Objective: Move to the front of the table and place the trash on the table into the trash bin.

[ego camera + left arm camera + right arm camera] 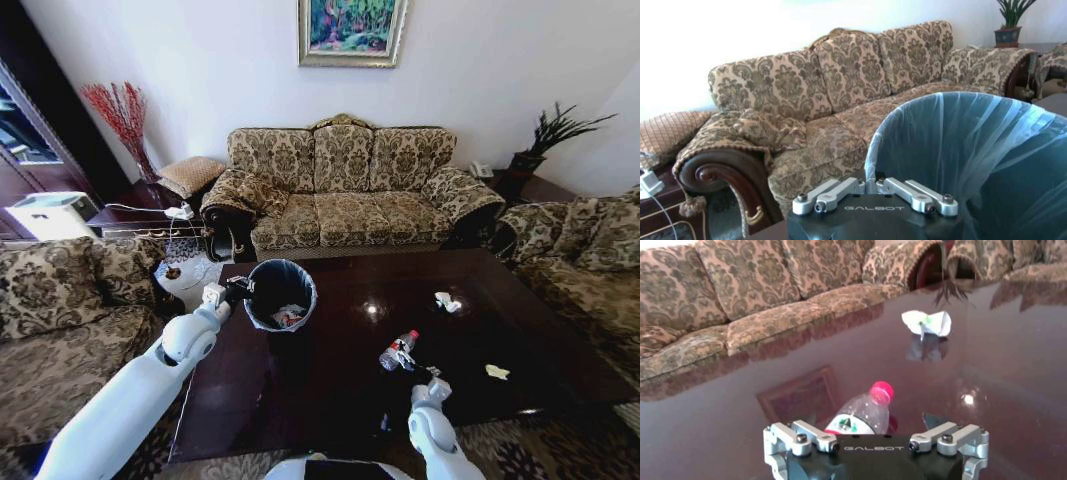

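table [330, 400]: large rectangle, glossy dark reddish-brown wood, mirror-like top reflecting the sofa and wall picture. Near edge sits just under both arms; broad bare surface between the two grippers.
sofa [345, 185]: three-seat, tan damask fabric, carved dark wood arms, beyond the table's far edge, behind the bin.
trash bin [281, 293]: round, lined with a thin bluish-dark plastic bag, on the table's left part, litter inside. Rim touches the left gripper, bin body just past it.
left gripper [243, 288]: arm stretched forward over the table's left edge, white forearm rising from low left. Fingers pressed together on the bin's rim and liner.
bottle [398, 351]: clear crinkled plastic, red cap, red label, lying on its side directly ahead of the right gripper, cap end pointing away from it.
right gripper [433, 374]: arm short and low at the near edge, wrist aimed at the bottle. Fingers spread, bottle base between them; contact cannot be told.
white paper wad [447, 301]: crumpled, well past the bottle, open tabletop all around.
yellowish wrapper [497, 372]: small, crumpled, to the right of the right gripper, near it, apart.
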